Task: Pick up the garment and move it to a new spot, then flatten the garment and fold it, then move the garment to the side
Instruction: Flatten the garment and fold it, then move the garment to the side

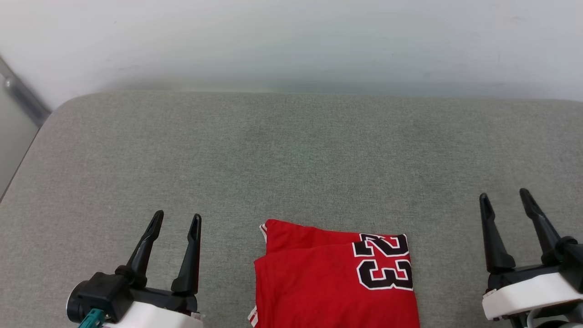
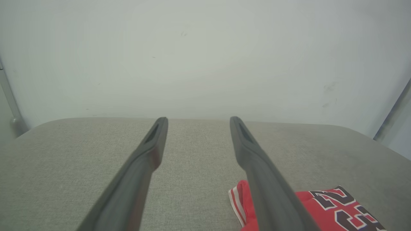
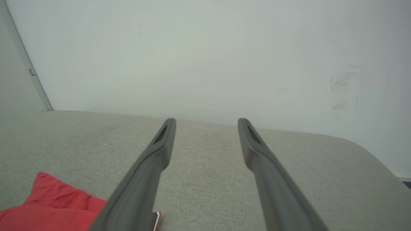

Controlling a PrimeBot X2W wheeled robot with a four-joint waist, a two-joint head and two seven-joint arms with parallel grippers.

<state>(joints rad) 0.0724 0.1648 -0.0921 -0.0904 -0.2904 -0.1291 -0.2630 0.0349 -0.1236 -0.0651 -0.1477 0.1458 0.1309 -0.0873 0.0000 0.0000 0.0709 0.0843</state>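
Grey worktop (image 1: 291, 155), head view: folded garment (image 1: 309, 282) lies between left jaws and right jaws, both spread wide, empty; left wrist view, it sits right of the jaws; right wrist view, left of them; pinching one layer could unfold it.

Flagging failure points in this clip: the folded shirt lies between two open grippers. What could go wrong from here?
1. The garment lies in layers. A pinch by the left gripper or right gripper may catch only the top layer and spill the fold.
2. Its near end runs off the head view's bottom edge, so a grasp there would be poorly seen.
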